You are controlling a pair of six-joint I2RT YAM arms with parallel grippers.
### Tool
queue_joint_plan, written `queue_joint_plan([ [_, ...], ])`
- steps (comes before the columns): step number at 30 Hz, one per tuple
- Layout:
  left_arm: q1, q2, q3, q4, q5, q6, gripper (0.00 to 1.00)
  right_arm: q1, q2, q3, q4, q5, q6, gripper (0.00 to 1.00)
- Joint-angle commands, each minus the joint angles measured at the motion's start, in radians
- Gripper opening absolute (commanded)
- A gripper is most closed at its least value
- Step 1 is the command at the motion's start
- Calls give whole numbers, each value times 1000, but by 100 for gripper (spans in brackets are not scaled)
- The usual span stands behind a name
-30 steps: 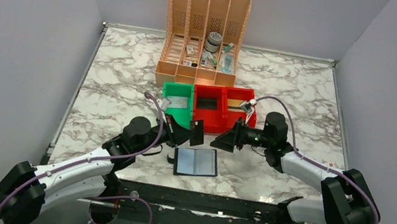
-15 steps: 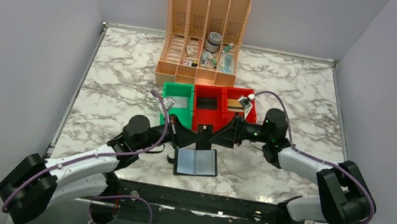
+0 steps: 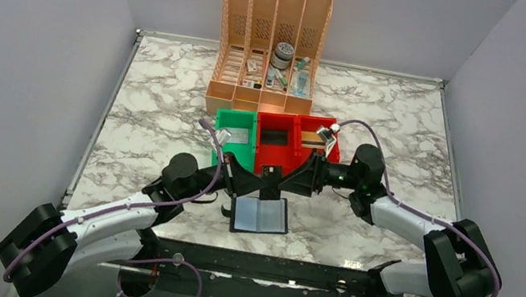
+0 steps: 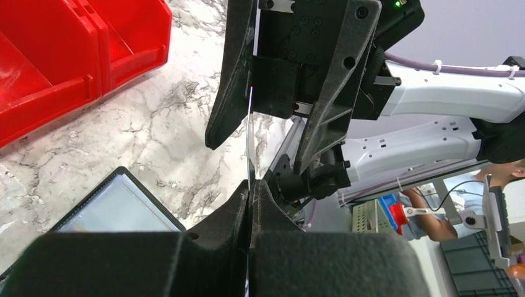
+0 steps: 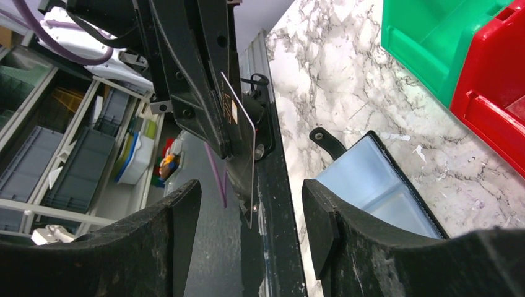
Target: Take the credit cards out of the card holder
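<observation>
**Top view, centre.** The left end effector [image 4: 250,187] is closed on one edge of a card [image 5: 239,117], held just above the open holder [image 3: 259,214] lying on the bench [image 3: 396,115]. The right end effector [image 5: 251,204] gapes wide, straddling the card's free end. Judge the card thin, light, stiff and slick, so you should pinch its flat faces, well in from the edge.

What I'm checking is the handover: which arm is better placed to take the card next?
Right. The right gripper, open, straddles the credit card that the left gripper pinches by one edge; it probably need only close.
</observation>
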Motion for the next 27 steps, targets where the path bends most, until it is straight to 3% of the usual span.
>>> queue_joint_plan([
  [1, 6, -46, -24, 57, 13, -59, 0, -2, -32, 12, 19, -3, 33, 61],
  [10, 6, -163, -69, 58, -11, -114, 0, -2, -42, 12, 74, -30, 84, 64],
  [18, 5, -130, -73, 82, -16, -117, 0, 11, -36, 23, 126, -64, 123, 58],
  [27, 6, -63, -61, 110, -12, -97, 0, 37, -13, 26, 144, -67, 122, 62],
])
